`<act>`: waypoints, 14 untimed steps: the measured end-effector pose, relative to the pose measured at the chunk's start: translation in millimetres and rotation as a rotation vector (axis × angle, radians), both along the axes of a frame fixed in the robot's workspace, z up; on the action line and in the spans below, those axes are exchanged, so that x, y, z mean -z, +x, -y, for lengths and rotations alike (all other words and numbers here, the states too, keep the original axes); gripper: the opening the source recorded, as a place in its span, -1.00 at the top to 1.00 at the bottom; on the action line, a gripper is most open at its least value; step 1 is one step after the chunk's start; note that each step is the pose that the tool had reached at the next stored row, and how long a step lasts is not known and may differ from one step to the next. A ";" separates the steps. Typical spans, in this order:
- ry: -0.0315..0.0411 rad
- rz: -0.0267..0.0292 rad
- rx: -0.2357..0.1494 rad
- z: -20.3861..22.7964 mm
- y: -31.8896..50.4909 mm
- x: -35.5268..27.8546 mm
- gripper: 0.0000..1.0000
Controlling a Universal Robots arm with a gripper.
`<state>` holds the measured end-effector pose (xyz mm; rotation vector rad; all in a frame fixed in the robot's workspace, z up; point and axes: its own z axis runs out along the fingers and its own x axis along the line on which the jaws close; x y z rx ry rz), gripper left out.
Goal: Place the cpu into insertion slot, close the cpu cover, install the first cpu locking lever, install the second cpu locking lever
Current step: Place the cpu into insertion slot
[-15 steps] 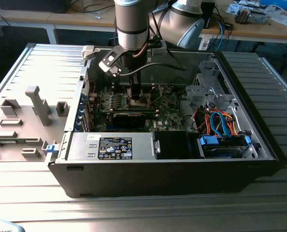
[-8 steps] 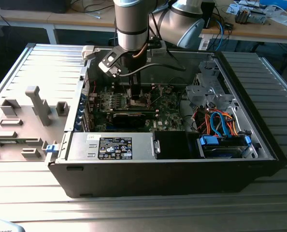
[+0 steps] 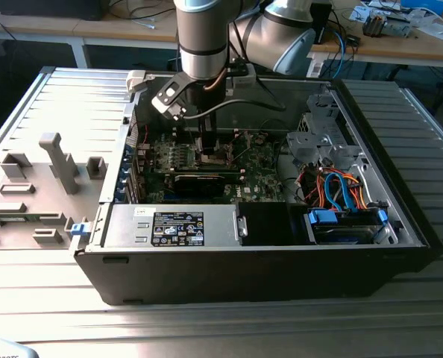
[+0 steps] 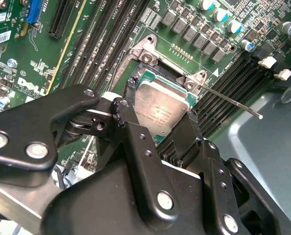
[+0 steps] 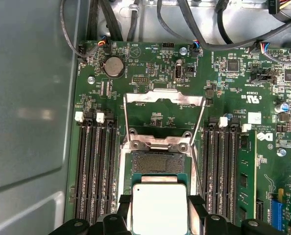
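The black two-finger gripper (image 4: 155, 117) is clamped on the small, flat, square, silver-topped cpu (image 5: 159, 215), holding it just over the square, dark-centred insertion slot (image 5: 155, 164) on the green motherboard (image 5: 160, 63). The thin, silvery, frame-shaped cpu cover (image 5: 165, 97) stands swung open beyond the slot. Risk: the cpu appears offset from the slot; lowering it skewed or tilted could bend the contacts, and an early release would seat it crooked

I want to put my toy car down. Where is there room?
The ribbed table in front of the computer case is bare. Inside is crowded: cables, and the gripper holding the chip over the board.
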<state>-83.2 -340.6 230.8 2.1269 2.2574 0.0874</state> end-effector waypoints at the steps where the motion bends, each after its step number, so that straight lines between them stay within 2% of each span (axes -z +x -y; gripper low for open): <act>1: 0.0001 0.0000 0.000 0.0 -0.2 0.4 -0.08; 14: 0.0000 0.0000 0.000 -0.3 -1.3 3.2 -0.08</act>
